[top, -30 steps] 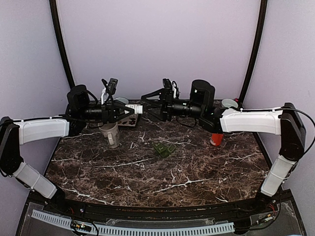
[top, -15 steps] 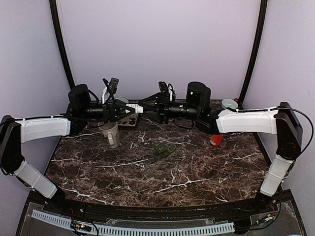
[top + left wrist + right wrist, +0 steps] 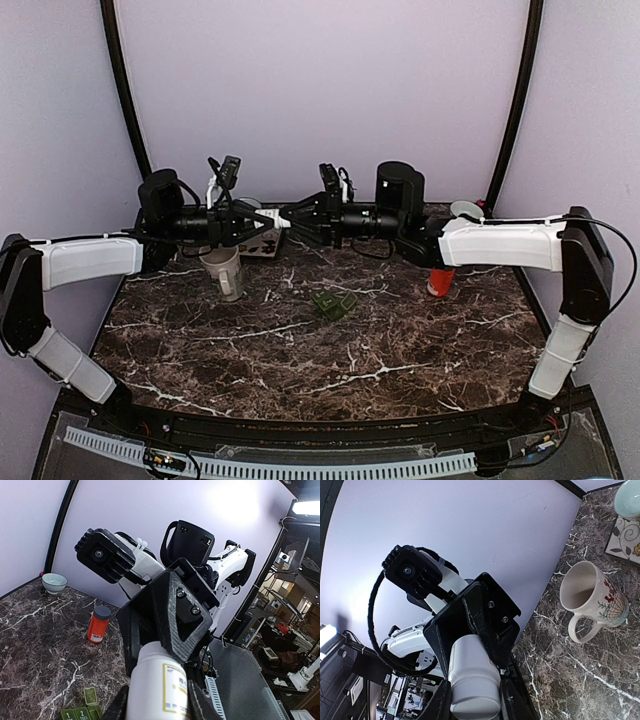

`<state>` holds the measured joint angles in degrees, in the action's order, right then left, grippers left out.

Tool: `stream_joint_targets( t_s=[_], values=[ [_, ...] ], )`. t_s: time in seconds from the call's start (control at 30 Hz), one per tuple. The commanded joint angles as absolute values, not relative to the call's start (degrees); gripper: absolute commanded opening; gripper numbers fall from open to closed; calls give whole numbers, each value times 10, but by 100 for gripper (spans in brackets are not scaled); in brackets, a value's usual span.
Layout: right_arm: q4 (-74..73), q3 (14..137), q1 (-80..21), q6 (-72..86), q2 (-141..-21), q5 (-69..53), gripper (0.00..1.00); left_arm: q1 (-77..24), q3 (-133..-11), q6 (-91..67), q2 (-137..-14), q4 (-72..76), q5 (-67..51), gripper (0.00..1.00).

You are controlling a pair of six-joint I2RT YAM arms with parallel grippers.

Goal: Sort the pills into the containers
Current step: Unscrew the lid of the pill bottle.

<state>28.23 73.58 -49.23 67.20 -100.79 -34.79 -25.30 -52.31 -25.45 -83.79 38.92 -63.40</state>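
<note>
While both arms are being held out level over the back of the tabletop point(image 3: 300, 370), a white bottle point(image 3: 161, 687) is being held in the air between them. Its labelled body is being clamped by the left gripper point(image 3: 262, 224), whose fingers are being pressed against both sides. Its other end is being clasped by the right gripper point(image 3: 289, 213), the fingers point(image 3: 441, 706) being closed against the white plastic. Lower down, a green pill box point(image 3: 333, 304) is being shown lying near the middle of the tabletop. A mug point(image 3: 224, 270) is being shown upright close to the left arm, and a red bottle point(image 3: 439, 282) with a grey cap is being shown standing at the right. A small bowl point(image 3: 465, 210) is being shown at the far right corner.
</note>
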Motion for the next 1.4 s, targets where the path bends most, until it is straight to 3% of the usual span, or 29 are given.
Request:
stream_joint_targets(
  t_s=[0.0, 0.47, 0.77, 1.13, 1.37],
  values=[
    [274, 761, -502, 627, -1006, -358, 0, -258, -539, -258, -834, 394, -643, 0],
    [114, 809, -502, 276, -992, -388, 0, -258, -567, -435, -853, 507, -716, 0],
    [-24, 833, -539, 46, -963, -279, 0, -258, -583, -525, -861, 558, -750, 0],
    [-12, 818, -550, 1, -952, -243, 0, -258, -597, -809, -938, 881, -791, 0],
    [-13, 818, -557, -14, -949, -226, 0, -258, -602, -810, -936, 877, -792, 0]
  ],
)
